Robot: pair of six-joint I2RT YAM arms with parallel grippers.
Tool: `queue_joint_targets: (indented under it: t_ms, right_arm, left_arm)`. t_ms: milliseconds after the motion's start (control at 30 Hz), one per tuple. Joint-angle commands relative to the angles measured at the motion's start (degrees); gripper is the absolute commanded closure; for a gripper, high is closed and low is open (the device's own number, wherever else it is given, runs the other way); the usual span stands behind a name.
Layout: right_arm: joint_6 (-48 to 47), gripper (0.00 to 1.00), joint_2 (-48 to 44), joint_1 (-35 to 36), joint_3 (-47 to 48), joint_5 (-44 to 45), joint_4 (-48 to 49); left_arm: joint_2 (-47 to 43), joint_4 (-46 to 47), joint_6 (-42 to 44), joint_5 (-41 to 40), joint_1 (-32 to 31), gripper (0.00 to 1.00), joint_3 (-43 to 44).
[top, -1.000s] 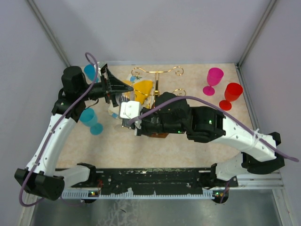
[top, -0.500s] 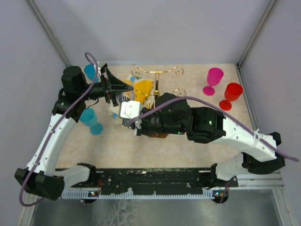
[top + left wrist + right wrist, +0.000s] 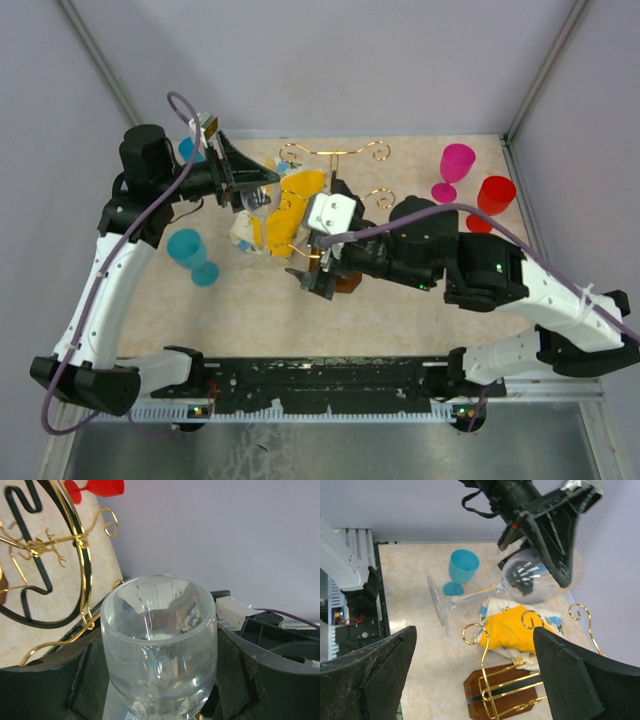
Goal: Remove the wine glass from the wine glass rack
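Between the jaws of the left gripper (image 3: pixel 258 186) lay the glass (image 3: pixel 160 630), clamped by its bowl.
Right gripper (image 3: pixel 308 278) gaped wide over the rack (image 3: pixel 492 692).

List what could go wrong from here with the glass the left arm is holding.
1. The left gripper clamps the wine glass by its smooth bowl, lying sideways in mid-air; it may slip or crack.
2. Its foot hangs close to the scroll ends of the wine glass rack, so a swing might snag.
3. A blue glass stands on the table far below the foot and could get knocked if the held glass fell.
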Motion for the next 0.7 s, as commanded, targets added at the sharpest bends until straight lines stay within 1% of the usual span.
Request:
queue_joint_targets:
  t_ms: [0, 33, 133, 233, 300, 467, 600, 667]
  right_arm:
    - [1.18, 0.01, -5.74, 0.45, -2.22, 5.80, 4.26]
    - [1.41, 0.01, -6.54, 0.44, -2.85, 6.44, 4.49]
    - [2.23, 0.01, -7.89, 0.45, -4.31, 7.43, 4.54]
    - [2.62, 0.01, -8.32, 0.45, -5.33, 7.78, 4.11]
    - [2.96, 0.01, -8.44, 0.44, -5.85, 8.04, 3.89]
    - [3.42, 0.01, -9.43, 0.45, -8.11, 8.22, 4.69]
    - [3.88, 0.01, -10.40, 0.39, -9.84, 8.47, 5.02]
    - [4.16, 0.01, -10.84, 0.44, -10.55, 8.79, 4.95]
  left_arm:
    - [0.09, -6.34, 8.66, -3.31, 3.69, 0.43, 5.05]
    - [0.21, -8.12, 10.85, -4.49, 4.93, 0.43, 5.94]
    - [0.97, -14.40, 19.34, -11.69, 7.81, 0.43, 8.55]
    - [1.15, -17.05, 24.39, -18.66, 9.34, 0.43, 9.63]
    - [1.19, -16.75, 26.37, -21.73, 10.38, 0.43, 9.86]
    - [1.31, -16.55, 31.96, -35.74, 11.16, 0.41, 11.08]
    - [0.23, -11.98, 34.99, -44.80, 11.51, 0.41, 8.90]
    - [-0.42, -8.00, 36.41, -48.62, 11.55, 0.42, 6.33]
